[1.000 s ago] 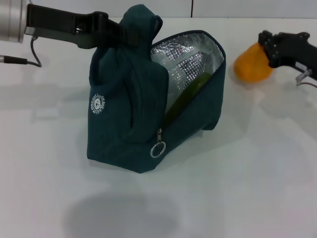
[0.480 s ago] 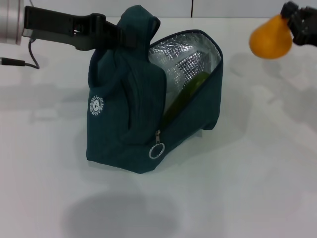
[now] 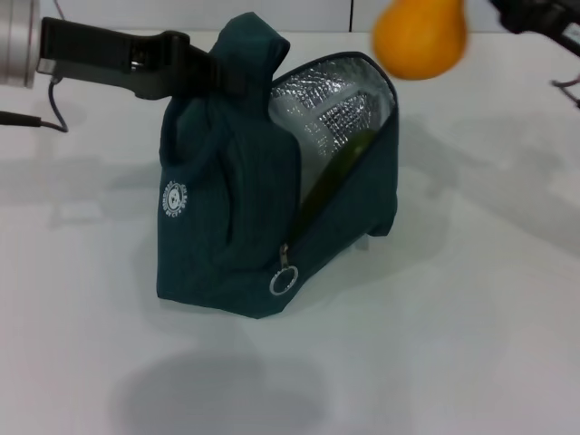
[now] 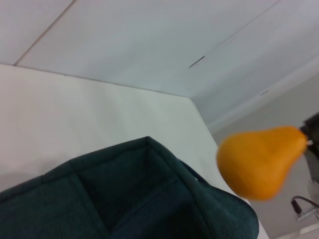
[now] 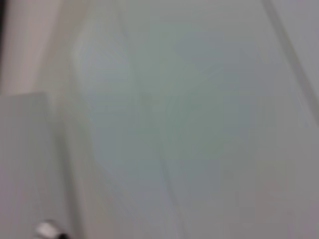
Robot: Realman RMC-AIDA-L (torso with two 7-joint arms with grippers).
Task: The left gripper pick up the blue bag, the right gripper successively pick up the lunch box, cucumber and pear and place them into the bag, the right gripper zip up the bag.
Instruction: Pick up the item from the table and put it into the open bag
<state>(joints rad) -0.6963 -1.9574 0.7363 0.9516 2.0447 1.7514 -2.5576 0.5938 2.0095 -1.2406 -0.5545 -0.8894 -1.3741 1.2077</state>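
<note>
Largest first: white surface [image 3: 471, 299], broad and bare around the work. Standing on it, a dark blue-green bag [image 3: 217, 227], soft cloth with a foil lining, propped upright only by being held; likely to sag or fold if let go. Mouth gaping toward the right side, silver lining showing, zip undone with its ring pull [image 3: 283, 282] hanging low at the front edge. Best held where it is held now, by the bunched top fabric.

Left hand [image 3: 204, 72] reaching in from the left, closed on that top fold of the bag and keeping the mouth up.

Inside, a green cucumber [image 3: 340, 168] leaning against the lining, only partly visible; lunch box not visible from here, presumably underneath.

Above the opening, slightly toward the back, an orange-yellow pear [image 3: 421, 36], off the surface and in the air, seen also in the left wrist view beyond the bag's rim [image 4: 261, 162]. Smooth, rounded, firm but bruisable, probably light; apt to slip in a loose pinch, so better gripped at the narrow neck end. Right hand [image 3: 535, 18] barely in frame at the upper right corner, apparently clamped on the pear's stem end, though the fingers themselves hardly show.

In the way: the cucumber taking up part of the opening, and the flap edge near the pear's path down.
</note>
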